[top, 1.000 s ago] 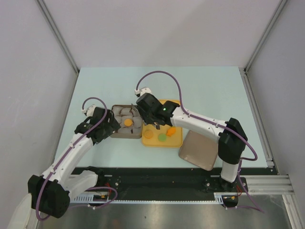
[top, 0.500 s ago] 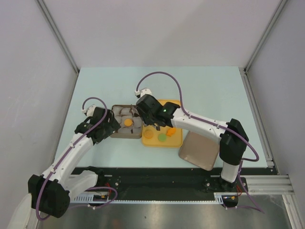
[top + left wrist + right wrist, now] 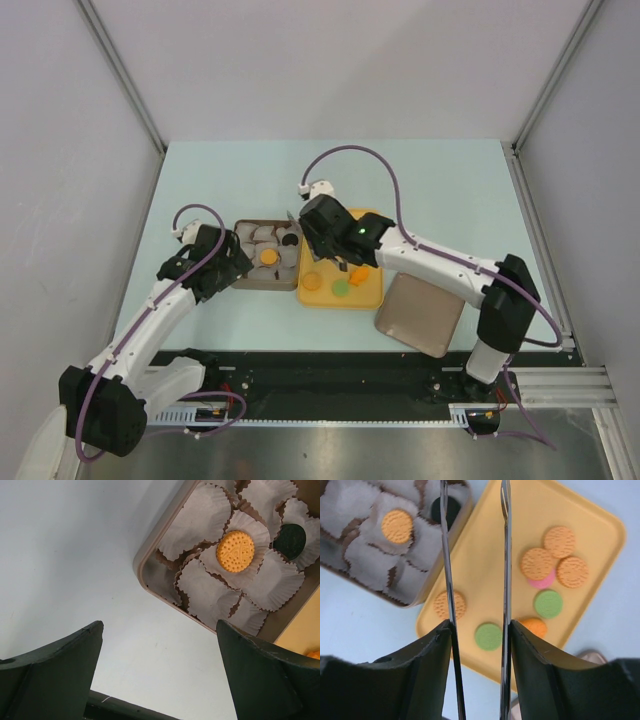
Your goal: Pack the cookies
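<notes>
Over the yellow tray (image 3: 487, 540), the right end effector (image 3: 474, 495) hung parted and empty, seemingly clear of the loose cookies (image 3: 537, 563) (two sat in the tin (image 3: 142, 570)). Better to straddle one lone disc squarely before closing. Left end effector (image 3: 157, 627) gaped, empty.

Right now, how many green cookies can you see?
2, both on the yellow tray: the nearer green cookie by the tray's edge closest to the wrist camera, the farther green cookie next to the pink cookie. Another could hide under the stacked orange ones.
</notes>
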Robot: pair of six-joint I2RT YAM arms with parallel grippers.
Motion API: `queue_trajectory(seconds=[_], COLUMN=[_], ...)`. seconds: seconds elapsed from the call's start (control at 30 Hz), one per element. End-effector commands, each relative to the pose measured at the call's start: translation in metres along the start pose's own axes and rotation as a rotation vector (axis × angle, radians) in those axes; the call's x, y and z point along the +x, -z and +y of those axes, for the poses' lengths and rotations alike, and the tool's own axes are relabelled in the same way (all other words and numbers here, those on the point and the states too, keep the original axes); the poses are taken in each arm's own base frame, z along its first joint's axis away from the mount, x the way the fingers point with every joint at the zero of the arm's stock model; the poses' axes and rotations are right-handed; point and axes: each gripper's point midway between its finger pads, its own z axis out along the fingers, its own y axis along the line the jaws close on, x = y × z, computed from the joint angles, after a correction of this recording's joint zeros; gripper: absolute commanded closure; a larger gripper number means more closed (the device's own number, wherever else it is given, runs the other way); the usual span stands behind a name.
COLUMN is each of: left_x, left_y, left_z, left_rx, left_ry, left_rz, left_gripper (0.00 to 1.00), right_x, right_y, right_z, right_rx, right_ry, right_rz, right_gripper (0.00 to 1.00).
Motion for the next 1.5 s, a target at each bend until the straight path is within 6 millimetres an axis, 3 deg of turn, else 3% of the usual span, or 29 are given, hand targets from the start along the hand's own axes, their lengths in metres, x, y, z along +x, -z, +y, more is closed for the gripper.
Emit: queue_trajectory(seconds=[0.0, 0.17, 0.33, 0.73, 1.13, 1.47], left_x=[-0.003, -0.001, 0.000, 0.001, 0.001, 0.001], left_y=[0.000, -0.003, -0.005, -0.006, -0.006, -0.006], left_z=[-0.004, -0.007, -0.010, -0.008, -0.008, -0.008], left_rx=[0.019, 0.026, 0.026, 0.019, 0.023, 0.021], left_ry=[-0.003, -0.007, -0.011, -0.016, -0.019, -0.022], left_rz=[-0.012, -0.004, 0.012, 0.011, 0.013, 0.012], left_gripper=[0.00, 0.00, 0.00, 0.00, 0.00, 0.00], right_x=[-0.003, 0.039, 0.062, 0.070, 0.096, 0.078], right_y=[0.030, 0.025, 0.019, 0.016, 0.003, 0.013], right_z=[-0.057, -0.095, -0.092, -0.072, -0.074, -0.072], right_rx=[0.101, 0.155, 0.148, 0.112, 0.134, 0.127], right_ry=[-0.103, -0.162, -0.169, -0.150, -0.134, -0.136], right_rz=[-0.058, 0.018, 0.060, 0.067, 0.129, 0.087], right_gripper=[0.48, 0.48, 0.48, 0.48, 0.48, 0.66])
